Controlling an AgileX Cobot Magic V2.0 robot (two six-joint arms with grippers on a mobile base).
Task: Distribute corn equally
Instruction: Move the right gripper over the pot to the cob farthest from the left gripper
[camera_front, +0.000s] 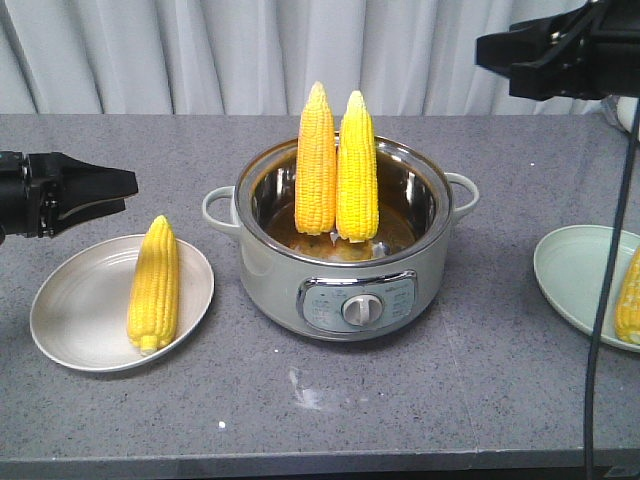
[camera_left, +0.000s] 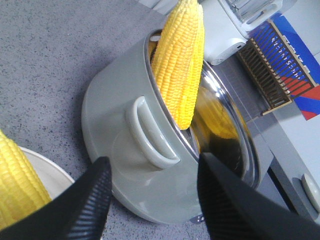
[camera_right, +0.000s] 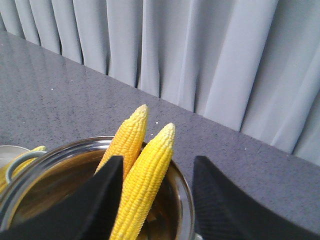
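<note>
left gripper (camera_left: 152, 162) wide, empty | right gripper (camera_right: 158, 161) wide, empty | 2 cobs (camera_front: 316, 165) tips-up in pot (camera_front: 270, 270), probably for easy grabs | 1 cob (camera_front: 155, 285) each on 9 o'clock plate (camera_front: 70, 320), 3 o'clock plate (camera_front: 570, 270)

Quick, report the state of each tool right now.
Left tool: open, holding nothing.
Right tool: open, holding nothing.

A pot (camera_front: 275, 280) stands mid-table (camera_front: 450, 400), and upright in it are the left-hand cob (camera_front: 316, 165) and the right-hand cob (camera_front: 357, 170) (side by side, touching or nearly so). Left of the pot, the left plate (camera_front: 70, 320) bears a third cob (camera_front: 155, 285). Far right, the right plate (camera_front: 565, 275) holds a fourth cob (camera_front: 630, 295). A curtain (camera_front: 200, 50) hangs behind.
</note>
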